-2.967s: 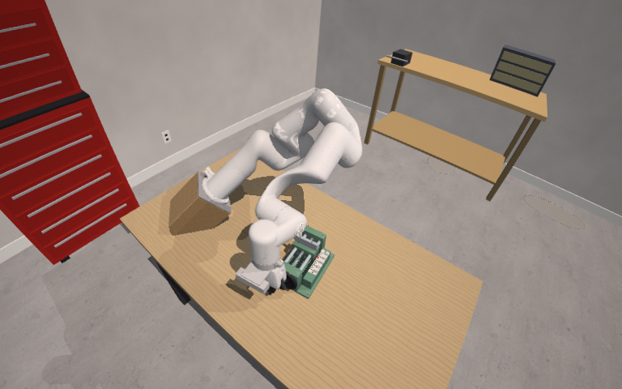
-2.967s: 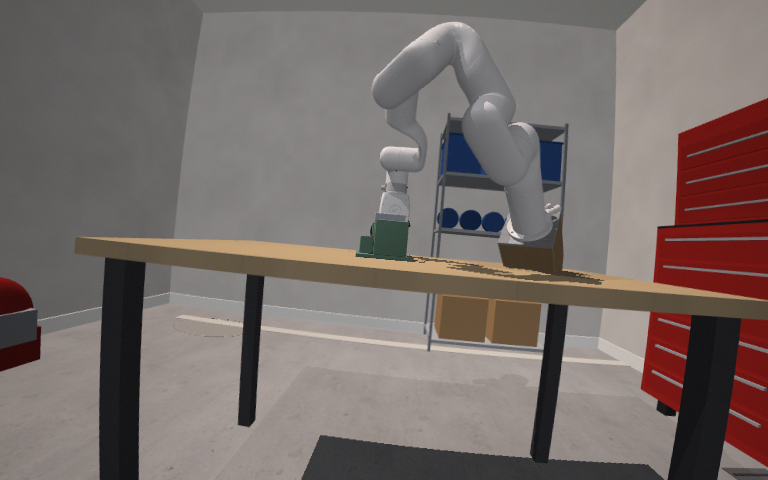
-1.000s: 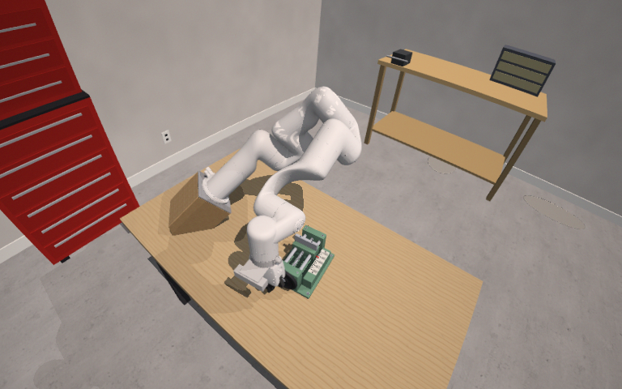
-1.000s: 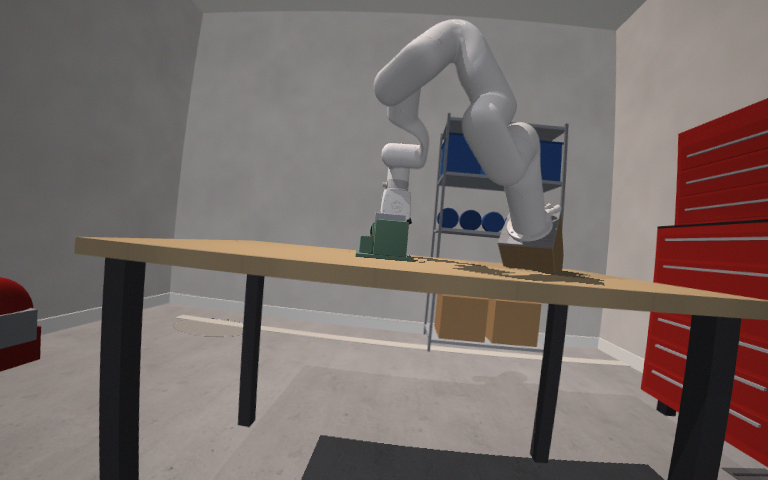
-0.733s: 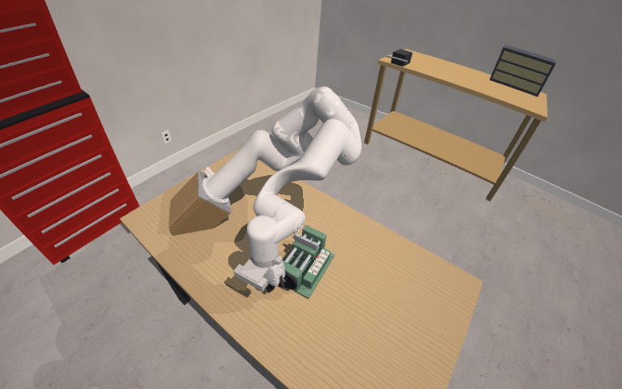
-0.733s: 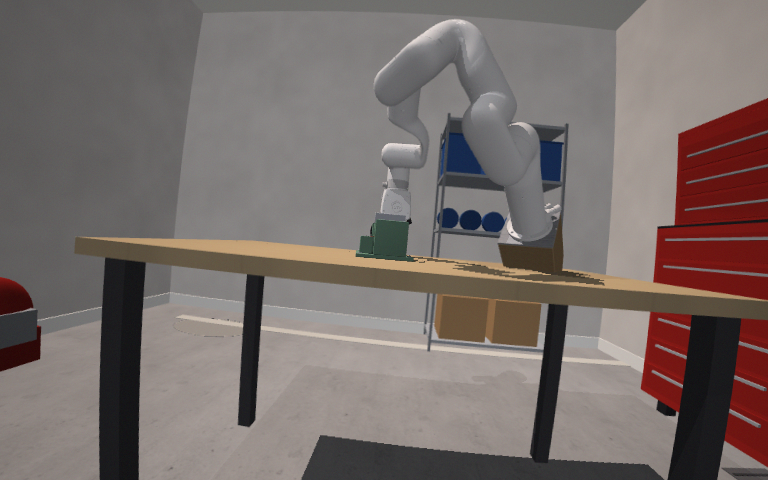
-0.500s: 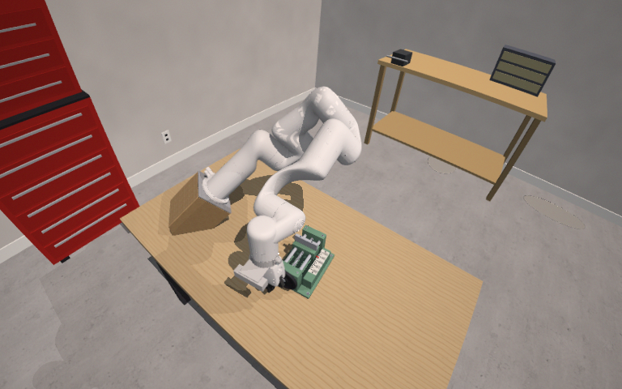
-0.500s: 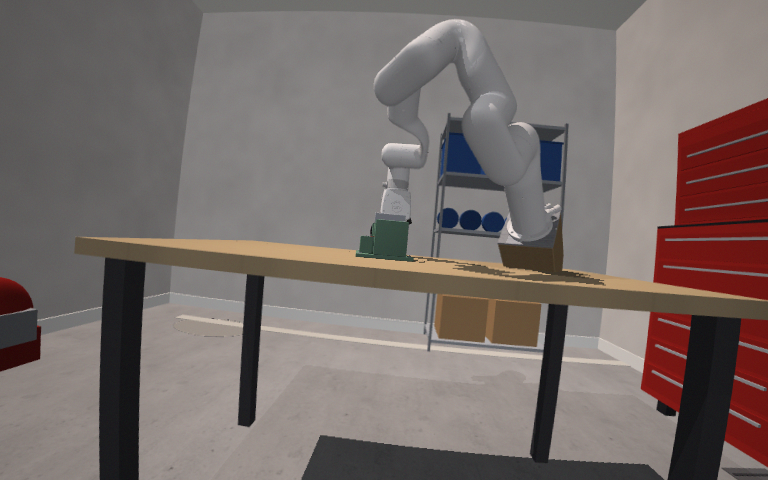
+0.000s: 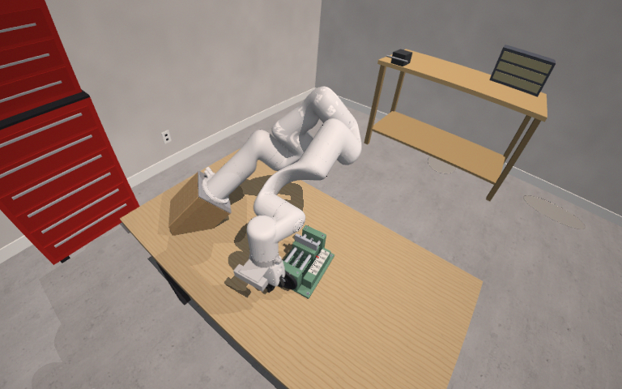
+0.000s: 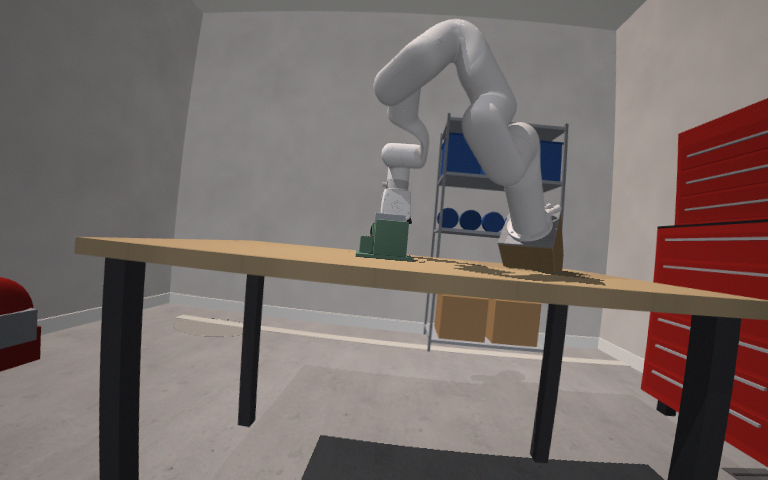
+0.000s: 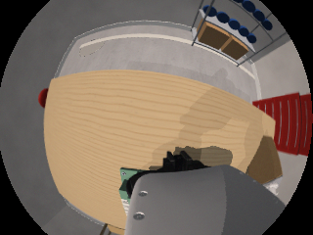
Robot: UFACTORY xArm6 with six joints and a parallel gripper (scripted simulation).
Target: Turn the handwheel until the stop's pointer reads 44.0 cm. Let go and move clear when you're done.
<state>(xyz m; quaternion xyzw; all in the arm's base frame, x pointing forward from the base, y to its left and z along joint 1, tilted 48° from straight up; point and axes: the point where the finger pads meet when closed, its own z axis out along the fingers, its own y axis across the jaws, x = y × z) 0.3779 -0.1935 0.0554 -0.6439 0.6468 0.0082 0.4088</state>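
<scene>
A green stop fixture with grey rails and a white scale strip sits on the wooden table; it also shows in the exterior view. A small red pointer sits by the scale; its reading is too small to tell. The dark handwheel is at the fixture's near-left end, mostly hidden by my wrist. My gripper reaches down at that end and is shut on the handwheel. In the wrist view the dark fingers and a bit of green fixture show, the rest hidden by the grey gripper body.
My arm's base sits on a wooden wedge block at the table's back-left. A red tool cabinet stands at the left, a wooden shelf table at the back right, and a metal rack behind the table.
</scene>
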